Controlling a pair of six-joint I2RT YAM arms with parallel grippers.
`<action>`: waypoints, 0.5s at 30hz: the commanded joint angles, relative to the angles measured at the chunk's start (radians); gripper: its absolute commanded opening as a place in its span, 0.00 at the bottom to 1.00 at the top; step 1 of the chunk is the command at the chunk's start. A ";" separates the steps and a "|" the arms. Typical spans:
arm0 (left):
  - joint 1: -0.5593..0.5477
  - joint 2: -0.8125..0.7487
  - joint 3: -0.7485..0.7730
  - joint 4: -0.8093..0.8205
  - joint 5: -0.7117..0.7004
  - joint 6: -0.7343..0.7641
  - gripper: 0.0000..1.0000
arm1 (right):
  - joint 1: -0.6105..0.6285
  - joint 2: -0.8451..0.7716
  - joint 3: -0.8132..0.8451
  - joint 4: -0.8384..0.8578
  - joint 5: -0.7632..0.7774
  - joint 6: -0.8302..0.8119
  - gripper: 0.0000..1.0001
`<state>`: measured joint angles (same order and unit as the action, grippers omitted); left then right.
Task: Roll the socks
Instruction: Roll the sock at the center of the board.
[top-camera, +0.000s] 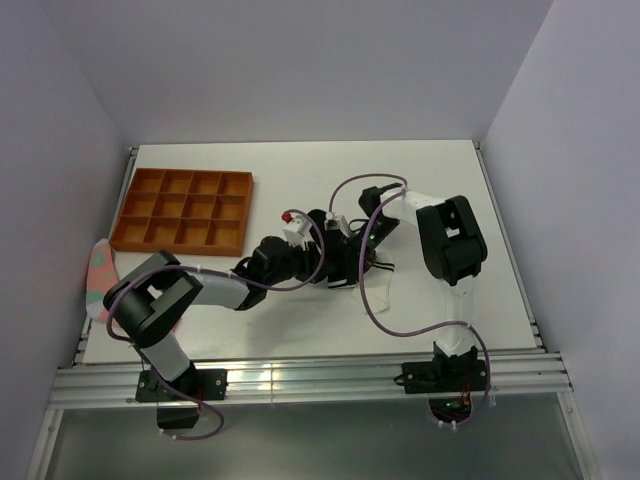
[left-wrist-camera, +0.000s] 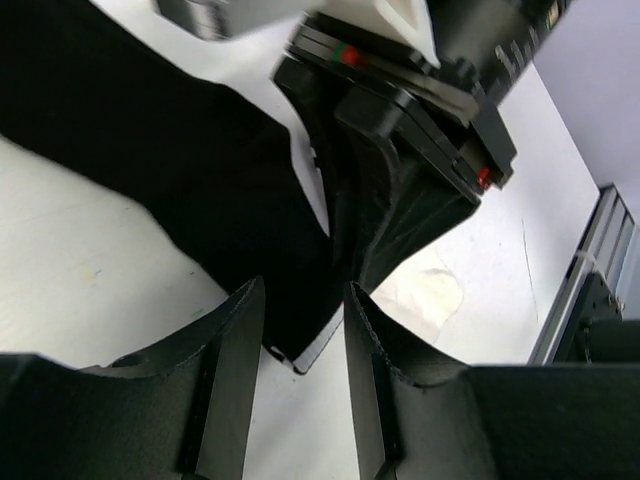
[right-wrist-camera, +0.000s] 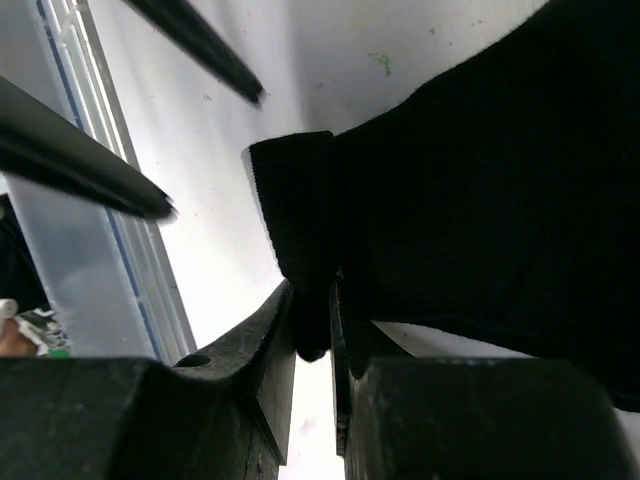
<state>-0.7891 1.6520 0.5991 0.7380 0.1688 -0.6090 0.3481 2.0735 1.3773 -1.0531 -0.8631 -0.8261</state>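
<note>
We are looking at a smooth white bench (top-camera: 300, 180) boxed by pale lavender walls (top-camera: 60, 150), with a rigid orange grid tray (top-camera: 183, 210) sitting at ten o'clock. Mid-bench, the soft knitted black sock (right-wrist-camera: 480, 200) is lying bunched, and the right tool (right-wrist-camera: 312, 300) is pinching its folded edge. The left tool (left-wrist-camera: 303, 300) is part open above the sock; it is clamping nothing.
</note>
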 joint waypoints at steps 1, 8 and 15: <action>-0.004 0.055 0.053 0.126 0.133 0.063 0.43 | -0.014 0.020 0.045 -0.054 -0.028 0.031 0.00; -0.004 0.150 0.068 0.193 0.219 0.045 0.43 | -0.023 0.056 0.060 -0.038 -0.017 0.093 0.00; -0.004 0.206 0.068 0.221 0.270 0.028 0.44 | -0.024 0.056 0.063 0.004 0.009 0.159 0.00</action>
<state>-0.7891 1.8423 0.6441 0.8783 0.3801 -0.5873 0.3302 2.1342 1.4078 -1.0710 -0.8669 -0.7116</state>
